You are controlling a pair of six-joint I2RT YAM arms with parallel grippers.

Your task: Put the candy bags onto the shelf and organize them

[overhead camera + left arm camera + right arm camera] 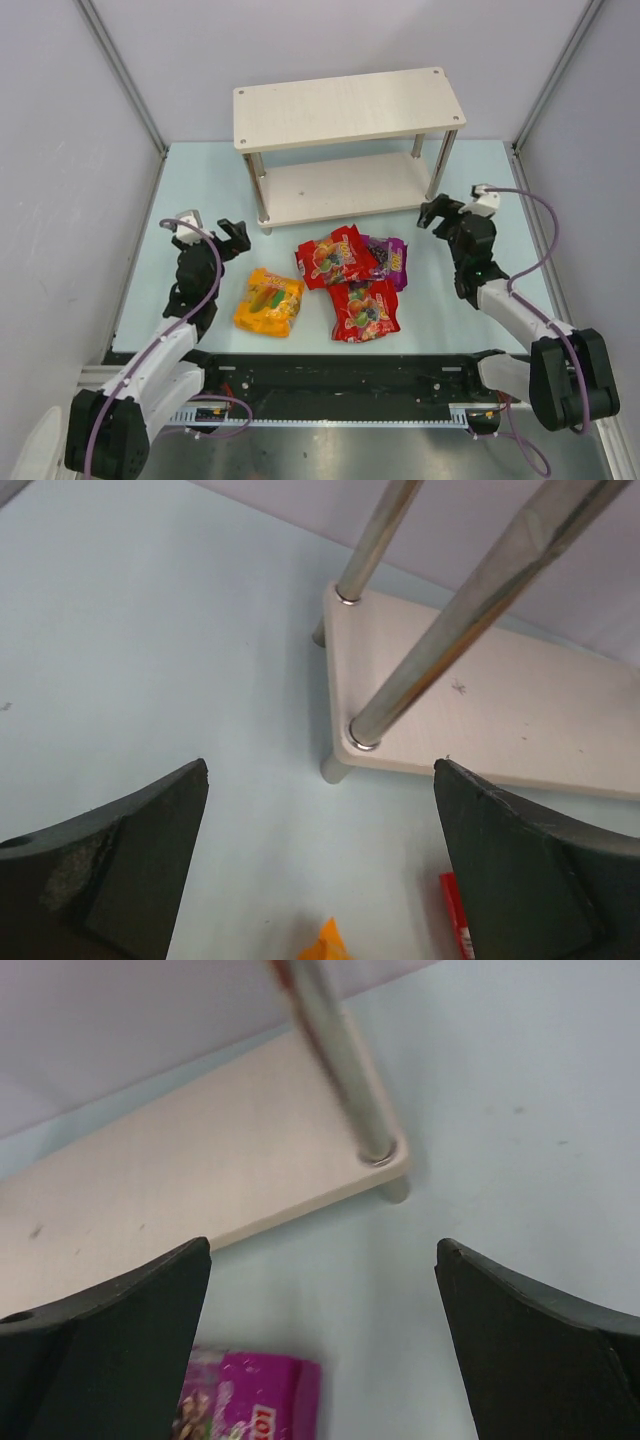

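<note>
Wooden shelf (350, 105): 12 o'clock, no bag yet.
Candy bags (338, 257): clustered on bench (200, 190), 6 o'clock of shelf.
Left claw (235, 237): released, 9 o'clock of bags, ready for grasping.
Right claw (437, 212): released, 2 o'clock.

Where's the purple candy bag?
In the top view, the purple bag lies right of centre, partly under the upper red bag, in front of the shelf.

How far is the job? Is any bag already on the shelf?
Nothing done: the shelf holds no bag. In hand: nothing; left gripper and right gripper stand open. Left: the orange bag, far red bag, near red bag and purple bag, on the table.
</note>
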